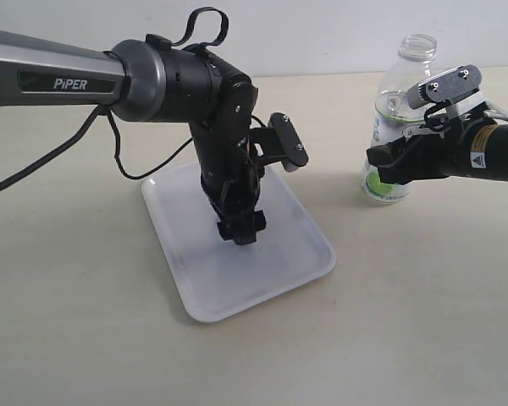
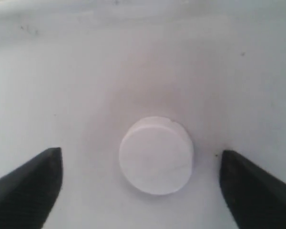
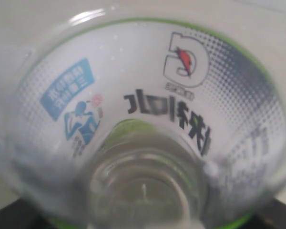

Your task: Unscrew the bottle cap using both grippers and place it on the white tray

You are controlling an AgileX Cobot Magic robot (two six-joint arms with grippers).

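The small round white bottle cap [image 2: 156, 155] lies flat on the white tray [image 2: 143, 57], top face up. My left gripper [image 2: 140, 160] is open around it, and its black fingertips [image 2: 31, 183] stand apart from the cap on either side. In the exterior view this gripper [image 1: 237, 230] points down onto the tray [image 1: 296, 262] and hides the cap. At the right the clear bottle [image 1: 398, 93] stands upright with its threaded neck uncapped. My right gripper [image 1: 388, 165] is shut on its lower body. The bottle's white-and-green label [image 3: 148, 95] fills the right wrist view.
The left arm's grey link and black cables [image 1: 127, 161] stretch in from the left above the beige tabletop [image 1: 85, 321]. A black camera bracket [image 1: 286, 142] sticks out between the left wrist and the bottle. The tray sits at the table's middle.
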